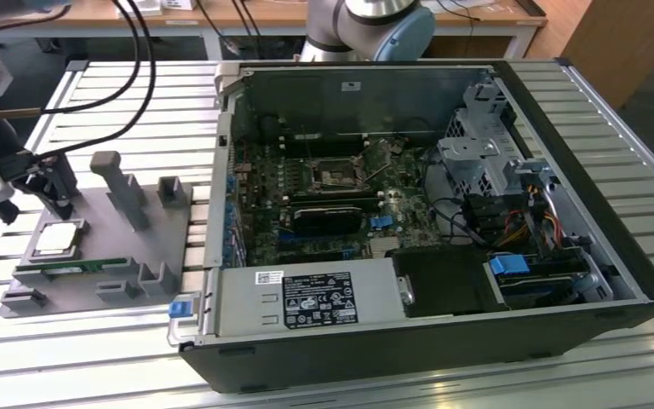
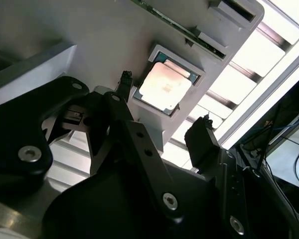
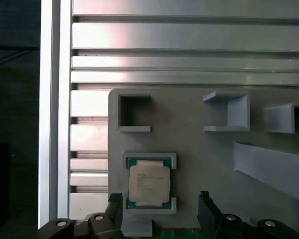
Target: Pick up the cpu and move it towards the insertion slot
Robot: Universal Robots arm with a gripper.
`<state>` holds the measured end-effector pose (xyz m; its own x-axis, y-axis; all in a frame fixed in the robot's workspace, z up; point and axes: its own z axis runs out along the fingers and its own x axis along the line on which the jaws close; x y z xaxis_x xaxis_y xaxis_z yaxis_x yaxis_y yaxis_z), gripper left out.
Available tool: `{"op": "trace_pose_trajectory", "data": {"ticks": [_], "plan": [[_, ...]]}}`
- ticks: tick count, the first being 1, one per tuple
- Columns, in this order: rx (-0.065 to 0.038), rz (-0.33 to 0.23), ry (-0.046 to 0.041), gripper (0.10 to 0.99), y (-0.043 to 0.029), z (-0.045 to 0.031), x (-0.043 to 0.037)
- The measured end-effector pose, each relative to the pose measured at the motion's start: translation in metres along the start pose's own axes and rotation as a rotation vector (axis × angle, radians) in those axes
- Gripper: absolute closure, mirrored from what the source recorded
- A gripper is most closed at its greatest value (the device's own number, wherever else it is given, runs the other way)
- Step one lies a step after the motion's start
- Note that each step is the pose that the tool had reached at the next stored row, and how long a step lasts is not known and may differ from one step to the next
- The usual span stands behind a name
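A: On the grey tray (image 3: 204,154), where is the chip (image 3: 148,183) found?

B: Seated in its pocket, flanked by the gripper's (image 3: 159,199) wide-spread fingers; the socket (image 1: 335,173) is seen at the chip's three o'clock in the exterior view.

A: First, the cpu (image 3: 148,182)?
B: Silvery metal lid, dull satin sheen; green board rim.
A: The holder tray (image 3: 199,164)?
B: Smooth matt grey plastic.
A: The table (image 3: 189,35)?
B: Bare ribbed aluminium, bright glare.
A: The gripper (image 3: 160,203)?
B: Matt black, shiny metal screws.
A: The computer case (image 1: 418,354)?
B: Dark painted sheet metal.

Silver-grey arm (image 1: 378,25); black jaws, silver screws (image 2: 170,200), black cables (image 1: 134,60).
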<state>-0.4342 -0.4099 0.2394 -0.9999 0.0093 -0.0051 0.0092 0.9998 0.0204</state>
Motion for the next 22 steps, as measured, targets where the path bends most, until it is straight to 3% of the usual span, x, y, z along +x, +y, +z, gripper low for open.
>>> {"op": "trace_pose_trajectory", "data": {"ticks": [13,22], "plan": [[0.000,0.000,0.0002,0.380,-0.0004,0.0215,0.0003],[0.000,0.000,0.0002,0.380,-0.0006,0.0298,0.0035]]}}
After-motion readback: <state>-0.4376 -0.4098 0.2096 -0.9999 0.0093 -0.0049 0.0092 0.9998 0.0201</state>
